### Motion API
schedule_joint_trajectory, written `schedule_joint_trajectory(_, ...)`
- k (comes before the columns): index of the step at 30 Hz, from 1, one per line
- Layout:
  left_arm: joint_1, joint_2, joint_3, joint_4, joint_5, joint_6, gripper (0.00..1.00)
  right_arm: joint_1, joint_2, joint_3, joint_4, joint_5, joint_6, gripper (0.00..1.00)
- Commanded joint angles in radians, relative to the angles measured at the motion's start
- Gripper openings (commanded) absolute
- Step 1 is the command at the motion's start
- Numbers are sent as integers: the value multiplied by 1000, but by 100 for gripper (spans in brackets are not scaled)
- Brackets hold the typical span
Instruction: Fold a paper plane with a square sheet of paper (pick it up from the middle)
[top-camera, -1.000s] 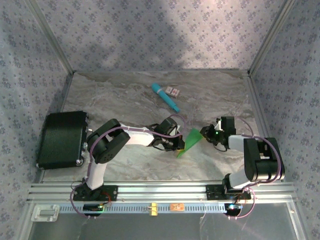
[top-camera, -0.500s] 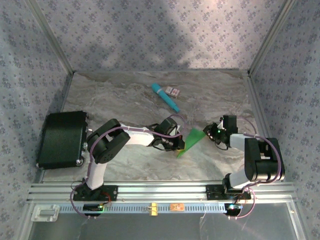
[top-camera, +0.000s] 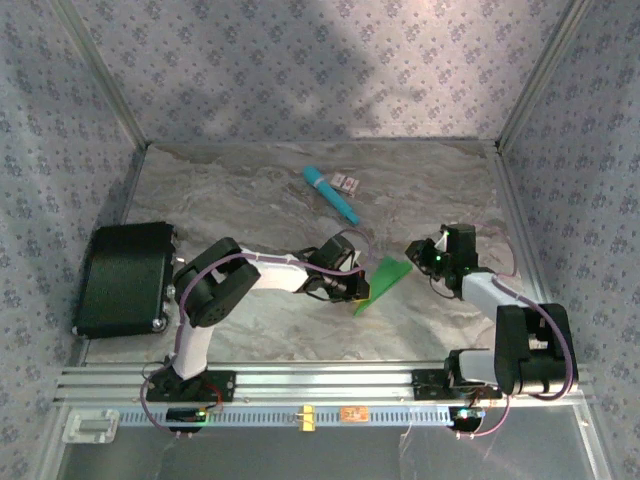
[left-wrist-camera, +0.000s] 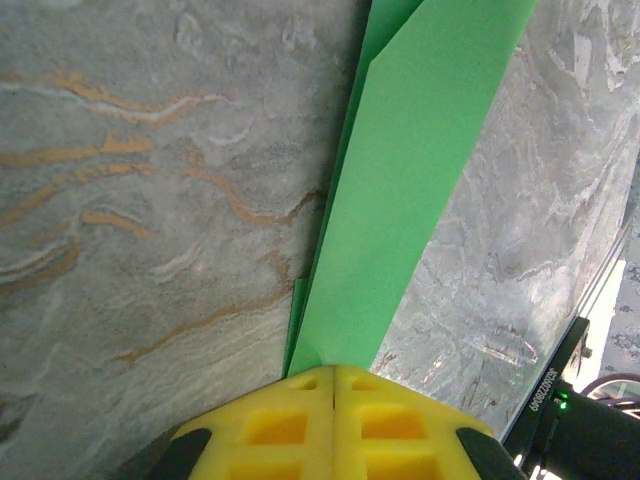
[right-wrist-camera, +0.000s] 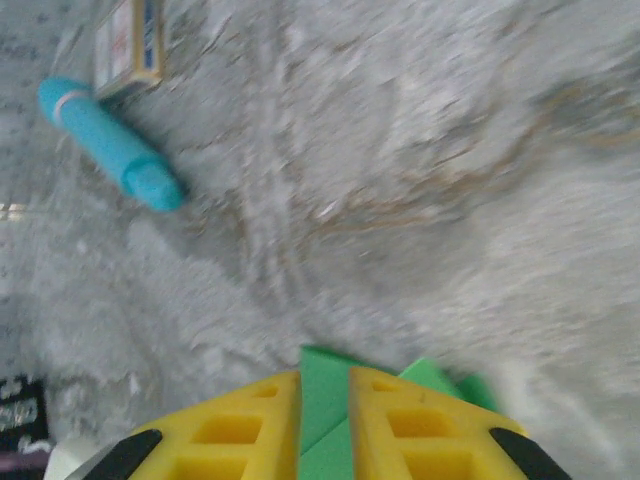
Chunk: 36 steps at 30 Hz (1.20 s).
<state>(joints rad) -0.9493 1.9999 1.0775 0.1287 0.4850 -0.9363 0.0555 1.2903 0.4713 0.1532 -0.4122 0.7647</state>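
The square sheet of paper (top-camera: 383, 282), bright green and folded into a long narrow strip, lies on the marble table just right of centre. My left gripper (top-camera: 355, 288) is shut on its near left end. In the left wrist view the yellow jaws (left-wrist-camera: 333, 372) meet with the paper (left-wrist-camera: 420, 180) running up and away from them. My right gripper (top-camera: 416, 250) hovers at the strip's far right tip. Its yellow fingers (right-wrist-camera: 324, 375) stand a narrow gap apart, and green paper (right-wrist-camera: 322, 405) shows through the gap and past the right finger.
A teal cylindrical stick (top-camera: 332, 195) lies at the back centre with a small box (top-camera: 347, 182) beside it; both also appear in the right wrist view, the stick (right-wrist-camera: 110, 145) and the box (right-wrist-camera: 128, 45). A black case (top-camera: 125, 278) sits at the left edge.
My right arm has moved so that its gripper rose a little, still close over the paper's tip. The left gripper and the paper have stayed almost still.
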Motion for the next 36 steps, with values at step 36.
schedule_joint_trajectory(36,-20,44,-30,-152,-36,17,0,221,79,-117,-39,-1,-9,16)
